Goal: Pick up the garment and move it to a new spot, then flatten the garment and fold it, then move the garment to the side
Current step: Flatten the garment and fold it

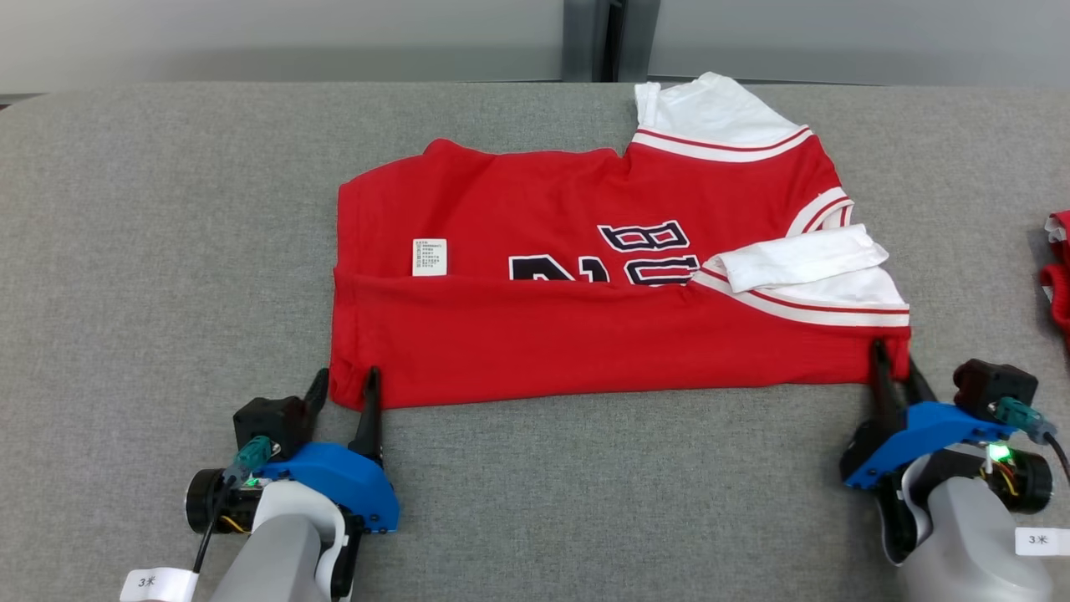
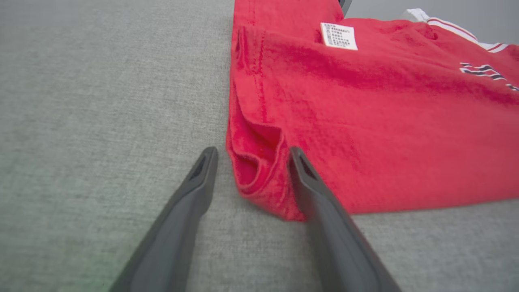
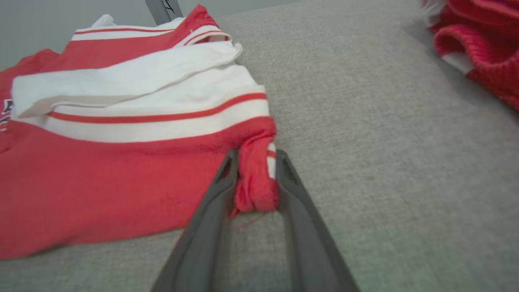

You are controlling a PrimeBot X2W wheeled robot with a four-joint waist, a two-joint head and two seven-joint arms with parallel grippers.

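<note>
Garment: a red jersey (image 1: 585,334) with white sleeves lies flat on the grey worktop (image 1: 167,209), centre to right of centre in the head view.
Fold: the near part is doubled over the body and partly covers the dark lettering (image 1: 648,251).
Label: a white tag (image 1: 429,257) shows just above the fold edge, towards the garment's left side.
Sleeves: one white sleeve (image 1: 798,259) lies across the right part of the fold; the other (image 1: 710,109) reaches the worktop's far edge.
Left gripper: left gripper (image 1: 347,374) sits at the near left corner, fingers spread and released. The left wrist view (image 2: 252,151) shows the corner between them, one finger on bare worktop, the other against the cloth.
Right gripper: right gripper (image 1: 893,355) is at the near right corner. Its own view (image 3: 256,153) shows it clenched on a bunched fold of the garment.
Other cloth: more red-and-white fabric (image 1: 1057,276) lies at the worktop's right edge, well apart from the garment.
</note>
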